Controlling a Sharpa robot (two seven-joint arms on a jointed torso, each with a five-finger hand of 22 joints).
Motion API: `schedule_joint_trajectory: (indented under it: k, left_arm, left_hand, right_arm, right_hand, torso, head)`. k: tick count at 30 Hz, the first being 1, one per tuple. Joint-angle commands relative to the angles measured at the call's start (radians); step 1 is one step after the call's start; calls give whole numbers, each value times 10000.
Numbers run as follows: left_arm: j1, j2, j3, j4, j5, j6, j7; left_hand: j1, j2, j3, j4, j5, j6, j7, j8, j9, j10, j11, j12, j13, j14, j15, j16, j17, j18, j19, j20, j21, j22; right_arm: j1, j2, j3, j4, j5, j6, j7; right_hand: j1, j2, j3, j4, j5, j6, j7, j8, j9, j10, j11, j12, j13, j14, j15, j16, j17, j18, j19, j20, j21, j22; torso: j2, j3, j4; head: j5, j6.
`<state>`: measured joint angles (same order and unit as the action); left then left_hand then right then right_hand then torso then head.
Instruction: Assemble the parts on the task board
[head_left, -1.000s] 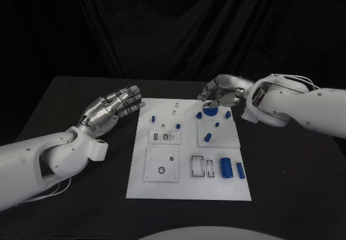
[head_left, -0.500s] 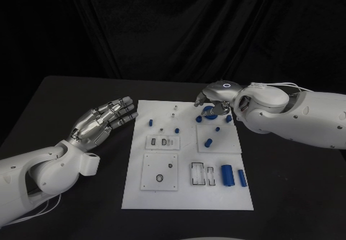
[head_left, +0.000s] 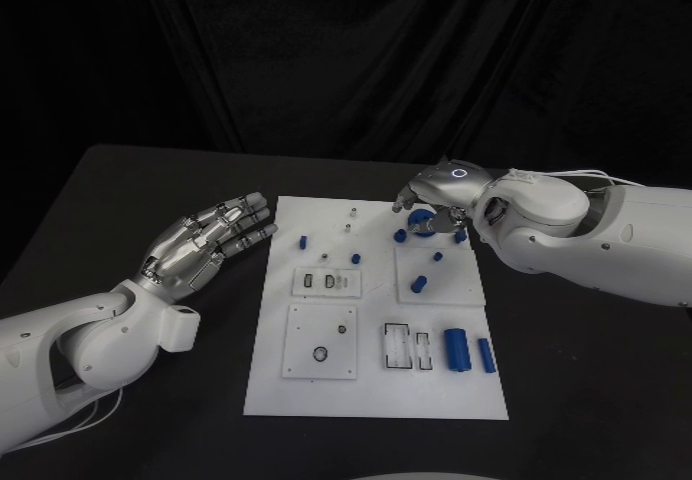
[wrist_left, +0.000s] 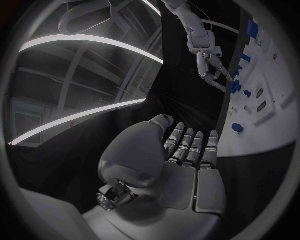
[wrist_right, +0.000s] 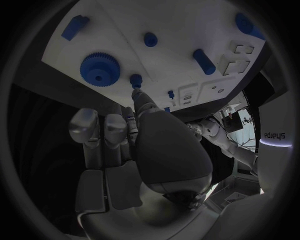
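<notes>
The white task board (head_left: 375, 385) lies mid-table with blue parts on it. A blue gear (head_left: 417, 223) sits at its far right corner, a small blue peg (head_left: 401, 236) just beside it. My right hand (head_left: 436, 197) hovers over the gear with its fingers pointing down. In the right wrist view one fingertip (wrist_right: 138, 93) reaches the small peg (wrist_right: 135, 78), next to the gear (wrist_right: 99, 67); nothing is gripped. My left hand (head_left: 206, 240) hovers above the table, open and with fingers spread, left of the board and holding nothing; in the left wrist view it (wrist_left: 184, 160) is beside the board (wrist_left: 265, 107).
More blue parts lie on the board: a peg (head_left: 304, 241) near the left edge, two short pieces (head_left: 418, 283) on the right square plate, two cylinders (head_left: 456, 349) at the near right. Slotted plates (head_left: 323, 343) take up the board's near left.
My right hand has turned and dropped closer over the gear, its arm swinging in. My left hand has barely moved near the board's far left corner.
</notes>
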<state>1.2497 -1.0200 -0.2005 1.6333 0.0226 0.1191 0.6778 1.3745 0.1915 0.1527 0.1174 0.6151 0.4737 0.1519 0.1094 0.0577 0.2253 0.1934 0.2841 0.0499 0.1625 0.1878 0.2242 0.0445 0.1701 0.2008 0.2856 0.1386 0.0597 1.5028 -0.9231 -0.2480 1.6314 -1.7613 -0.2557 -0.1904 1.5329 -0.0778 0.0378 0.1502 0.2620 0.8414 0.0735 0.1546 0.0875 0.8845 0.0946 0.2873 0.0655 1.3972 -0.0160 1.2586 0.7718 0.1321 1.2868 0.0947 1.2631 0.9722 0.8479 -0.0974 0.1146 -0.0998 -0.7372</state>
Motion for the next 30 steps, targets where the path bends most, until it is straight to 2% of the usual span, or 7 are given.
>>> schedule_joint_trajectory:
  k: [1,3,6,14,15,18,30]
  left_arm:
    - [21,9,9,32,-65,85,2579]
    - [21,1,9,33,-65,88,2578]
    - [21,-11,9,30,-65,90,2577]
    - [21,19,9,6,-65,121,2574]
    - [21,21,9,7,-65,129,2571]
    - [21,19,9,-2,-65,140,2565]
    - [19,43,9,-54,-65,188,2531]
  left_hand:
    - [-103,23,69,-9,62,73,-7,36,16,25,70,55,10,-44,36,3,-2,-43,-42,0,-34,-15]
    - [-103,23,69,-9,62,73,-7,36,16,25,70,55,10,-44,36,3,-2,-43,-42,0,-34,-15]
    - [-118,29,102,-14,62,85,-4,38,17,32,89,64,11,-43,50,16,0,-49,-49,6,-37,-17]
    - [-124,28,115,-17,61,103,-1,43,19,50,95,86,14,-40,56,25,2,-52,-44,8,-33,-15]
    - [-124,28,115,-17,61,103,-1,43,19,50,95,86,14,-40,56,25,2,-52,-44,8,-33,-15]
    - [-124,28,115,-17,61,103,-1,43,19,50,95,86,14,-40,56,25,2,-52,-44,8,-33,-15]
    - [-153,25,182,-36,60,115,11,47,20,77,132,118,19,-27,86,63,7,-68,-48,18,-33,-17]
  right_arm:
    - [-12,-144,5,160,-246,-60,-352]
    - [-17,-213,4,219,-246,-55,-340]
    - [-36,-287,3,268,-247,-47,-293]
    - [-202,-276,2,157,-90,-376,-48]
    - [-249,-261,2,121,-62,-499,20]
    - [-364,-207,2,14,-18,-779,166]
    - [-632,47,5,-349,80,-1301,521]
  right_hand:
    - [60,-54,225,-35,399,43,-21,-104,44,20,48,-94,4,15,13,-65,2,-107,-24,-28,-67,11]
    - [112,-94,392,-100,700,71,-21,-160,67,47,56,-155,2,12,11,-90,-1,-109,-29,-22,-79,30]
    - [136,-103,460,-125,772,88,-19,-175,76,65,54,-172,2,7,11,-104,-13,-107,-30,-24,-82,40]
    - [-51,-156,678,-33,358,270,43,-208,148,348,23,-156,25,64,19,-65,140,-131,31,-21,-35,199]
    - [-145,-180,707,29,149,326,100,-214,168,446,13,-137,28,100,72,-30,217,-149,69,10,-1,272]
    - [-228,-204,758,96,-21,375,136,-237,190,587,-3,-106,34,154,110,35,362,-170,132,48,59,395]
    - [-293,-224,839,171,-133,454,224,-258,222,757,-15,-81,35,214,181,113,531,-198,212,109,141,554]
  torso:
    - [-16,-7,15]
    - [-25,-4,-2]
    - [-33,-8,-12]
    - [-52,-11,2]
    - [-52,-11,-1]
    - [-59,-11,-30]
    - [-74,-4,-21]
  head:
    - [16,-16]
    - [50,-41]
    - [60,-51]
    - [30,-13]
    - [35,-10]
    - [77,-35]
    - [64,-104]
